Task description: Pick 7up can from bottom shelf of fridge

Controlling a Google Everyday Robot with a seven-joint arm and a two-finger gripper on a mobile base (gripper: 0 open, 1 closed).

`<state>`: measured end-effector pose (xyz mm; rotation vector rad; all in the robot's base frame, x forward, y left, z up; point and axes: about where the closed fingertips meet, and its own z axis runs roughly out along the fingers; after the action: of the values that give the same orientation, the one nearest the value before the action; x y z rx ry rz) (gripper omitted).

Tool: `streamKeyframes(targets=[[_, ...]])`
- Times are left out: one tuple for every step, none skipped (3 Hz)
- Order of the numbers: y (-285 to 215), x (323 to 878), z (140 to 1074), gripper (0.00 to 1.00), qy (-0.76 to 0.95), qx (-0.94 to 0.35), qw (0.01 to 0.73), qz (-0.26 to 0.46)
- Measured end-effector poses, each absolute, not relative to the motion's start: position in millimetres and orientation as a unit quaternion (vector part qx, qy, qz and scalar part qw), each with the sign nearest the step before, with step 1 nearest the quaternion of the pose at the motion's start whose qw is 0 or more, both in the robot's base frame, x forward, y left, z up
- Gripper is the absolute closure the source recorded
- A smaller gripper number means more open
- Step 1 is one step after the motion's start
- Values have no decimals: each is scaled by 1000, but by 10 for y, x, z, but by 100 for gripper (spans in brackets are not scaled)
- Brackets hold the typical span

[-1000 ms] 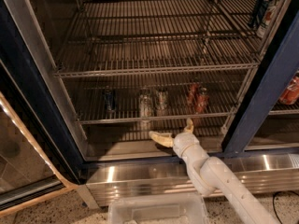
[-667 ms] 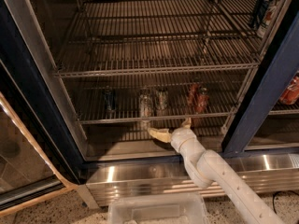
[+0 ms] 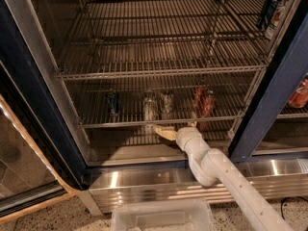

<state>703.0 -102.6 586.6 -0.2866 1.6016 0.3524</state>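
The fridge (image 3: 269,105) has a dark blue frame and stands open. The 7up can (image 3: 167,104), dull grey-green, stands on the bottom shelf (image 3: 106,124), a wire rack. A paler silver can (image 3: 150,108) stands just left of it. My gripper (image 3: 176,129) is at the shelf's front rail, just in front of and slightly below these two cans. It is open and empty. One yellowish finger (image 3: 163,133) points left under the pale can and the other (image 3: 192,124) points up to the right. It touches no can.
A dark blue can (image 3: 113,103) stands at the left of the shelf and two red cans (image 3: 204,102) at the right. More cans sit on the upper right rack (image 3: 272,6). A red can (image 3: 299,93) is behind the blue post. A clear plastic bin (image 3: 161,215) lies on the floor below.
My gripper has moved a little forward, closer to the front rail and the two silver cans. The cans have not moved.
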Motion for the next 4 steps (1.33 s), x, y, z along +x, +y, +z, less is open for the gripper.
streamKeyframes(targets=[[-1134, 7280, 5846, 0, 714, -123, 675, 138], [-1274, 7450, 5796, 10, 717, -107, 678, 120], [-1388, 7584, 5721, 29, 720, -88, 679, 111], [-1421, 7691, 5681, 44, 720, -78, 681, 107]])
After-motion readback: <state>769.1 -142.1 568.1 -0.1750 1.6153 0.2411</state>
